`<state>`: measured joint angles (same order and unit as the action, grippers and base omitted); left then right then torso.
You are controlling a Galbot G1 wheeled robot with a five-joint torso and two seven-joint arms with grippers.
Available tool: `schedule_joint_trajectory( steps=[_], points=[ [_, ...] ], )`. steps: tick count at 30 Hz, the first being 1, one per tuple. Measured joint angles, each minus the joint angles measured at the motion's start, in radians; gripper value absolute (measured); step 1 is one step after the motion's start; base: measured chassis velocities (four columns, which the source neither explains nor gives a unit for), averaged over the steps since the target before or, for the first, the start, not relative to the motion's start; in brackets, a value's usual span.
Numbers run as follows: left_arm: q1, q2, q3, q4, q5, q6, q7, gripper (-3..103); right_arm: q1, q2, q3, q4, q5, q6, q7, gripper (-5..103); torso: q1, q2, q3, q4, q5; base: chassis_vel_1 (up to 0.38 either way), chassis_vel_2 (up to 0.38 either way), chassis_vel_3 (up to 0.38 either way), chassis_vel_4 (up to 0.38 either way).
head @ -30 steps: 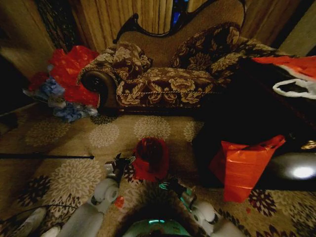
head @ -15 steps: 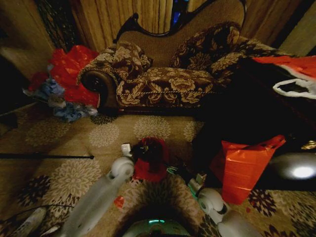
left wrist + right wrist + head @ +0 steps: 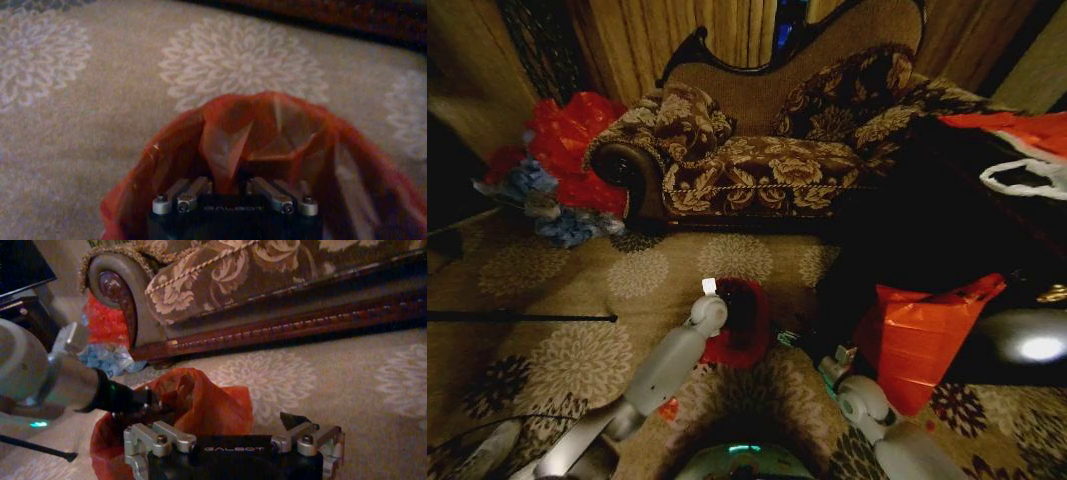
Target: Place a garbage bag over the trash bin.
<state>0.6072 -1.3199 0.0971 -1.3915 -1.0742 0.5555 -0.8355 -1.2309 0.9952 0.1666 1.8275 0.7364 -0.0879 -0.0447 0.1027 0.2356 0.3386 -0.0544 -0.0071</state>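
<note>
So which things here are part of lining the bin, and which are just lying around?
Part of the job:
- garbage bag, already around the bin
- left gripper, still closing, inside the mouth of it
- right gripper, open beside it

Lying about:
- sofa
- orange-red bag
- heap of bags

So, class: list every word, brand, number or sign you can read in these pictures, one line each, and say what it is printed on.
"GALBOT", pale letters on the black body of the left gripper, just behind its fingers, which are still apart inside the mouth of the garbage bag.
"GALBOT", the same letters on the black body of the right gripper.
Nothing else is readable: the head view shows no legible text on the orange-red bag or the sofa.
</note>
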Motion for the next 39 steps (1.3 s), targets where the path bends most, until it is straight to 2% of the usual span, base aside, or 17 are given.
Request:
schedule_joint_trajectory(
  steps=[2, 6, 11, 19, 21, 26, 33, 37, 39],
  points=[
    [-0.007, -0.011, 0.001, 0.031, 0.008, -0.004, -0.001, 19, 0.003, 0.000, 0.000, -0.005, 0.005, -0.003, 0.000, 100, 0.000, 0.000, 0.000, 0.0001, 0.0000, 0.000, 0.000, 0.000, 0.000],
    [-0.039, -0.066, 0.002, 0.197, 0.056, -0.050, 0.026, 4, 0.010, -0.002, 0.003, -0.026, 0.020, -0.013, -0.001, 100, 0.000, 0.000, 0.000, -0.0001, -0.0002, 0.000, 0.000, 0.000, 0.000],
    [-0.062, -0.119, 0.006, 0.289, 0.089, -0.070, 0.066, 0, 0.018, -0.009, 0.004, -0.044, 0.029, -0.018, -0.004, 100, 0.000, 0.000, 0.000, 0.0001, -0.0002, 0.000, 0.000, 0.000, 0.000],
    [-0.105, -0.208, 0.017, 0.435, 0.124, -0.089, 0.095, 0, 0.036, -0.002, -0.007, -0.064, 0.034, -0.020, -0.009, 100, 0.000, 0.000, 0.000, 0.0001, 0.0000, 0.000, 0.000, 0.000, 0.000],
    [-0.125, -0.237, 0.014, 0.502, 0.145, -0.108, 0.117, 0, 0.036, 0.000, -0.008, -0.064, 0.033, -0.020, -0.010, 100, 0.000, 0.000, 0.000, 0.0000, -0.0001, 0.000, 0.000, 0.000, 0.000],
    [-0.147, -0.266, -0.003, 0.583, 0.176, -0.134, 0.160, 0, 0.033, -0.002, -0.008, -0.054, 0.032, -0.022, -0.011, 100, 0.000, 0.000, 0.000, 0.0000, -0.0001, 0.000, 0.000, 0.000, 0.000],
    [-0.142, -0.273, -0.030, 0.597, 0.205, -0.148, 0.173, 0, 0.029, -0.004, -0.008, -0.040, 0.027, -0.025, -0.008, 100, 0.000, 0.000, 0.000, 0.0000, -0.0002, 0.000, 0.000, 0.000, 0.000],
    [-0.115, -0.248, -0.037, 0.537, 0.204, -0.138, 0.175, 0, 0.028, -0.004, -0.010, -0.029, 0.024, -0.029, -0.003, 100, 0.000, 0.000, 0.000, -0.0002, -0.0003, 0.000, 0.000, 0.000, 0.000],
    [-0.089, -0.214, -0.041, 0.464, 0.199, -0.119, 0.177, 0, 0.029, -0.004, -0.014, -0.019, 0.023, -0.033, 0.002, 100, 0.000, 0.000, 0.000, 0.0000, -0.0003, 0.000, 0.000, 0.000, 0.000]
  ],
)
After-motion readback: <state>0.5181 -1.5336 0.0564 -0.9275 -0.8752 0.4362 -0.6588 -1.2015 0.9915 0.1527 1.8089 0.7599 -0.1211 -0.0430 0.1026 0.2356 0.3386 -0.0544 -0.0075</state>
